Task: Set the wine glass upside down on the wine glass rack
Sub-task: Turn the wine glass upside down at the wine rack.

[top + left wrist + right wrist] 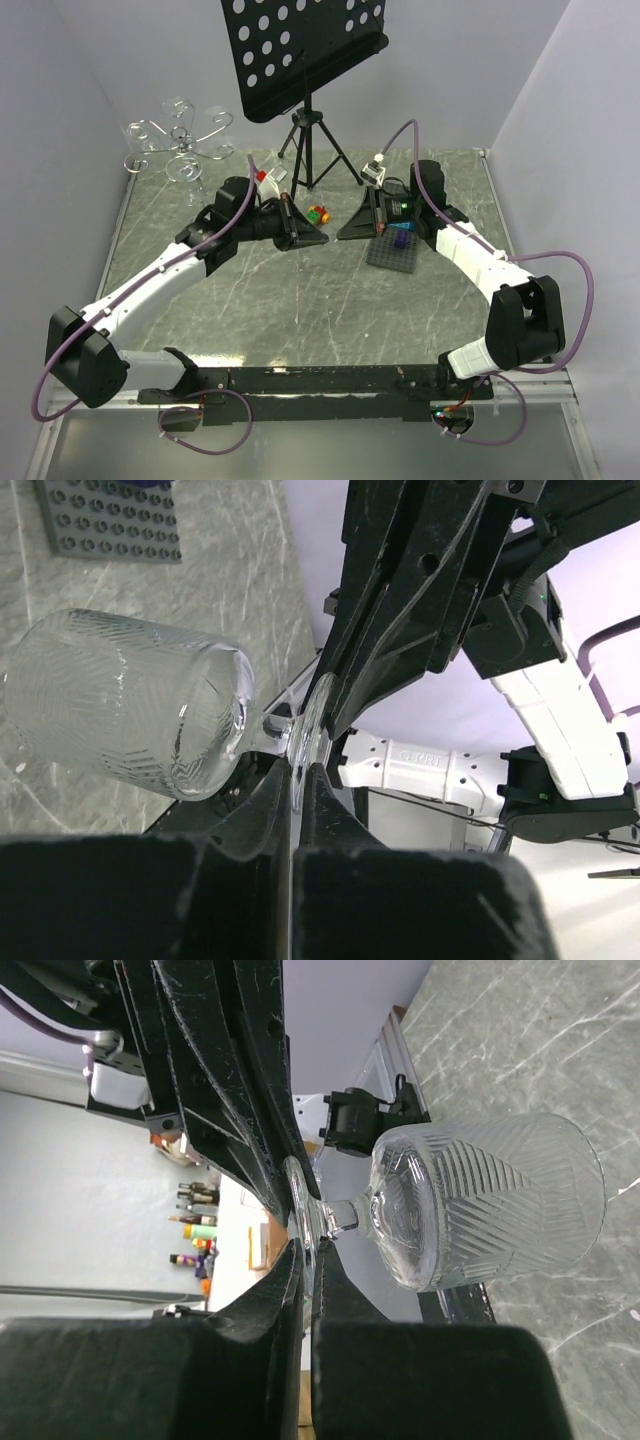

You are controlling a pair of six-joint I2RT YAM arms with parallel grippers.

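Pinching wine glass foot, left gripper and right gripper clenched, bowl sideways

The wine glass is clear, cut with a chevron pattern round its bowl. The worktop is grey-green marble veined in white. The wine glass rack is silvery chrome; the music stand is black, pierced with round holes. The cables are purple, the studded plate dark grey.
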